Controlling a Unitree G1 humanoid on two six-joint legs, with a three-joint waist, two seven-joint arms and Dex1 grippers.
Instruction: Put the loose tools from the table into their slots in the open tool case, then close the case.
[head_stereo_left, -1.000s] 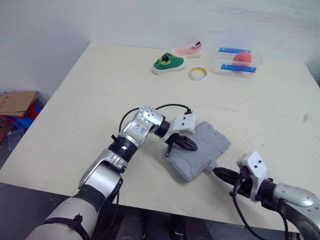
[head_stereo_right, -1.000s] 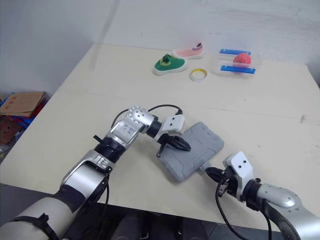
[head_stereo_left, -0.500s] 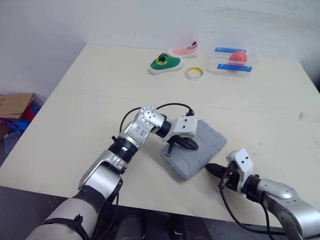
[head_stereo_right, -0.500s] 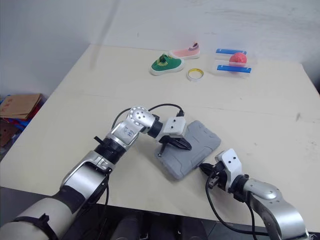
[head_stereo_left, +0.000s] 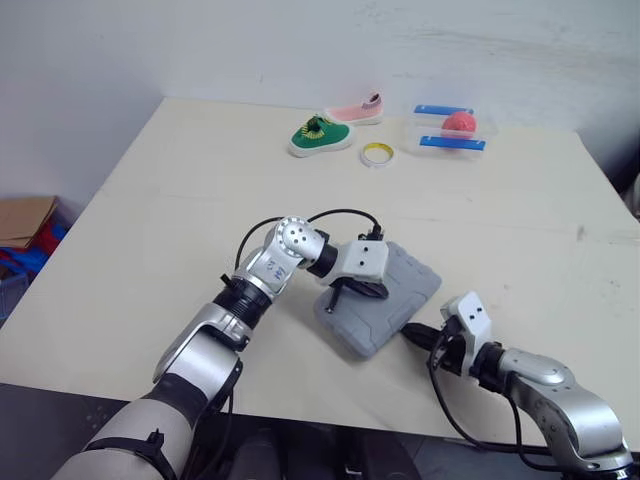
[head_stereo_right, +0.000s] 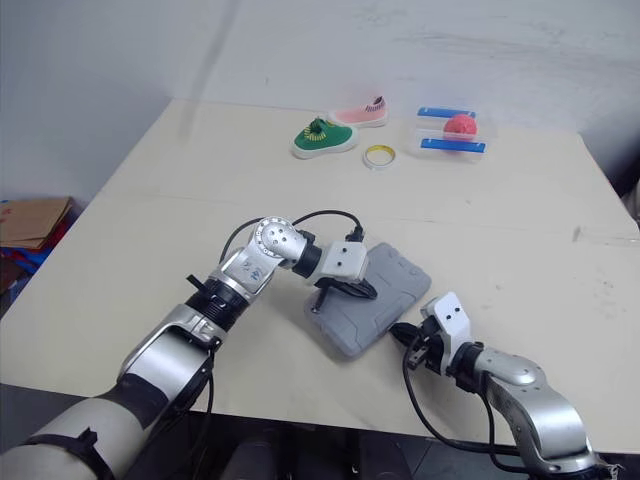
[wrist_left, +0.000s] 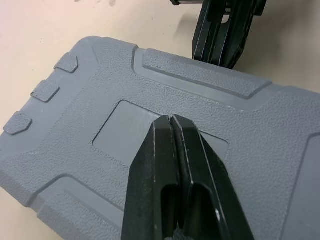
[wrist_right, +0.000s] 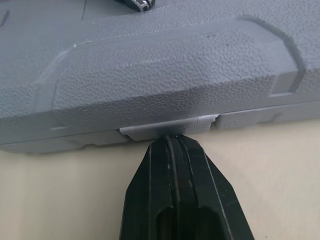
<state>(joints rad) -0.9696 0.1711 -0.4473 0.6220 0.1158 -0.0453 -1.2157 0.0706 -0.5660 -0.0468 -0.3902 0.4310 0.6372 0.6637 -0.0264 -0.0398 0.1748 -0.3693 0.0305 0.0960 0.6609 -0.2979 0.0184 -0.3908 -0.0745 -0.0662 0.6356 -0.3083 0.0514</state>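
The grey tool case (head_stereo_left: 400, 285) lies closed on the table near its front edge. My left gripper (head_stereo_left: 368, 291) is shut, its tip resting on the flat panel in the middle of the lid (wrist_left: 125, 135). My right gripper (head_stereo_left: 413, 334) is shut too, its tip against the small latch tab (wrist_right: 170, 129) on the case's near side. In the left wrist view the right gripper (wrist_left: 221, 61) stands at the case's far edge. No loose tools are visible on the table.
At the table's far side lie a green shoe (head_stereo_left: 321, 134), a pink shoe (head_stereo_left: 356, 108), a roll of tape (head_stereo_left: 377, 153) and a clear box with a red object (head_stereo_left: 450, 129). A cardboard box (head_stereo_left: 24, 216) sits on the floor to the left.
The camera has shifted. My right gripper was already at the case's latch and has pushed it shut. The left gripper has stayed on the lid.
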